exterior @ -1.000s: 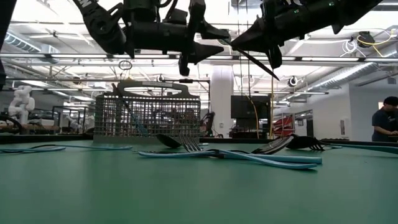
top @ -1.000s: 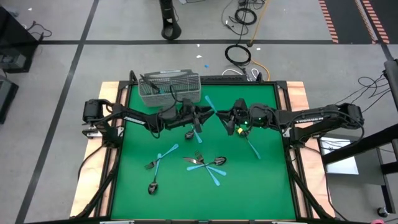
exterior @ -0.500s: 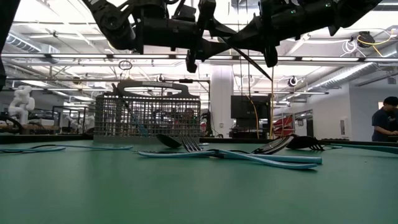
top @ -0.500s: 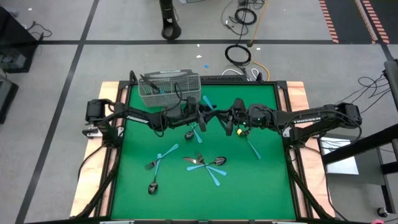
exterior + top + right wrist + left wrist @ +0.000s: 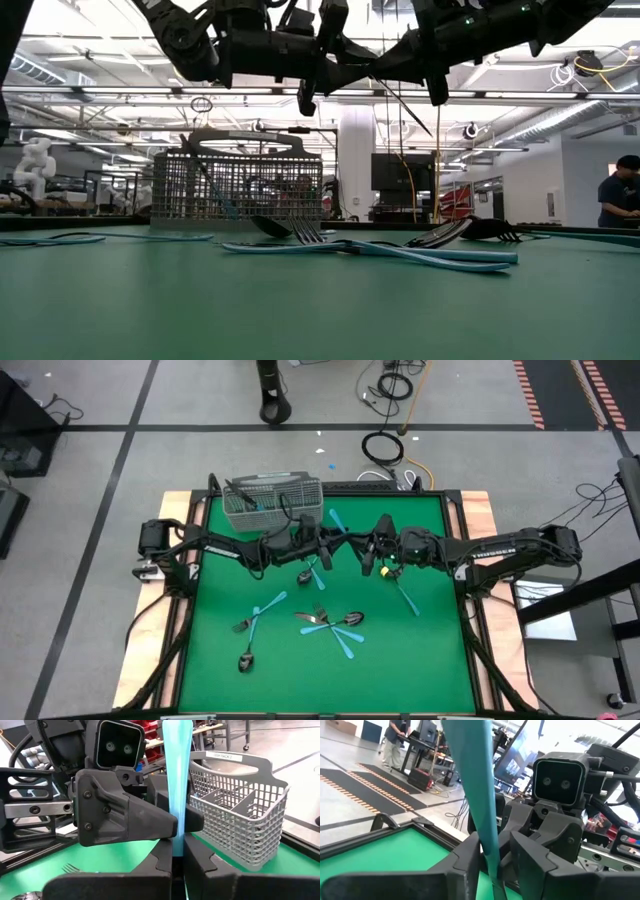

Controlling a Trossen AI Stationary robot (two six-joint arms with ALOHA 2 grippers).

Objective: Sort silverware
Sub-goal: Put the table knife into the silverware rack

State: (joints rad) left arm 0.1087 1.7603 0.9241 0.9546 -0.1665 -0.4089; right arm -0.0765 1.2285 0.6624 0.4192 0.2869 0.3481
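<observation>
Blue-handled utensil (image 5: 177, 790) pinched between two grippers above the table's middle.
Right gripper (image 5: 368, 549) is clamped on the handle; left gripper (image 5: 331, 547) meets it head-on, fingers (image 5: 470, 865) closing around the same handle, firm hold unclear. Other forks and spoons (image 5: 330, 622) lie on the green mat (image 5: 420, 650); mesh basket (image 5: 272, 500) stands behind.
</observation>
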